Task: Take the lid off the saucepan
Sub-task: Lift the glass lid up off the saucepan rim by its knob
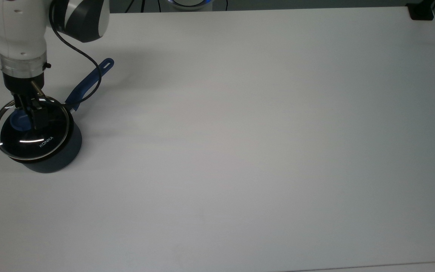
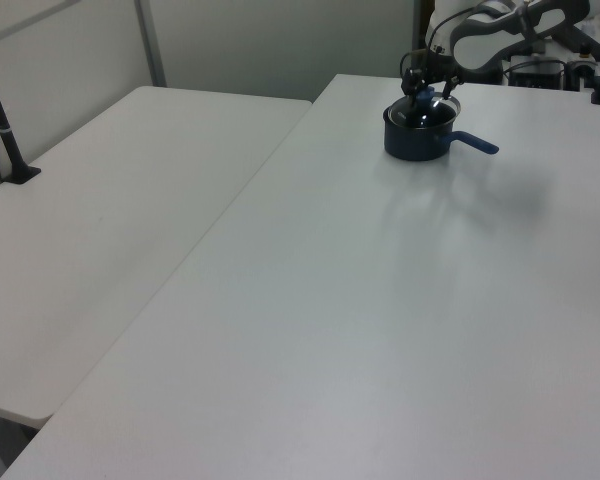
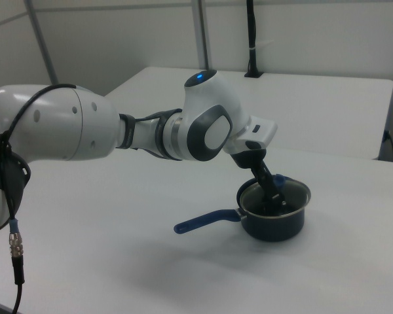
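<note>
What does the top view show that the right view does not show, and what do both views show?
Top view alone: the white KONKA lettering on the lid and a black block at a table corner. Right view alone: the arm's big white link, a second table behind, and a black post on it. Both: the gripper at the blue knob, and the saucepan with its handle.

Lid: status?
Gripper down at blue knob, fingers straddling it. Lid resting askew on saucepan. Nothing in the way.
</note>
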`<state>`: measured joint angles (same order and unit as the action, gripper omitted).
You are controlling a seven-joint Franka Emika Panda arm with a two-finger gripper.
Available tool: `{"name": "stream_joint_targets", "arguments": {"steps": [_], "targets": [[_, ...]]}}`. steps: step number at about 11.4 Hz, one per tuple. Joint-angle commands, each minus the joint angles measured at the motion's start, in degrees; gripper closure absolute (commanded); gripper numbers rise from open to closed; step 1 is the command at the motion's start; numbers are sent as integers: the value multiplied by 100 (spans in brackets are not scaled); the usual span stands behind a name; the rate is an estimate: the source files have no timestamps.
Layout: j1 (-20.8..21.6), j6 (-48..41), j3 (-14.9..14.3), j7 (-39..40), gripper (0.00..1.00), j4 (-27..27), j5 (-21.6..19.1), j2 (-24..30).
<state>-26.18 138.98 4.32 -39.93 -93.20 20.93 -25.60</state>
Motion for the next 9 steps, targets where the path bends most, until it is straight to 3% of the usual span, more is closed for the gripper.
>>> {"name": "stream_joint_targets", "arguments": {"steps": [1,2,3,7,9], "targets": [[-9,244,-1,-190,59,-14,201,-16],[-44,244,-10,-181,77,-5,193,-7],[-62,244,-1,-173,81,-5,192,19],[51,-9,157,64,82,-258,175,693],[-18,-439,884,545,82,-828,122,1378]]}}
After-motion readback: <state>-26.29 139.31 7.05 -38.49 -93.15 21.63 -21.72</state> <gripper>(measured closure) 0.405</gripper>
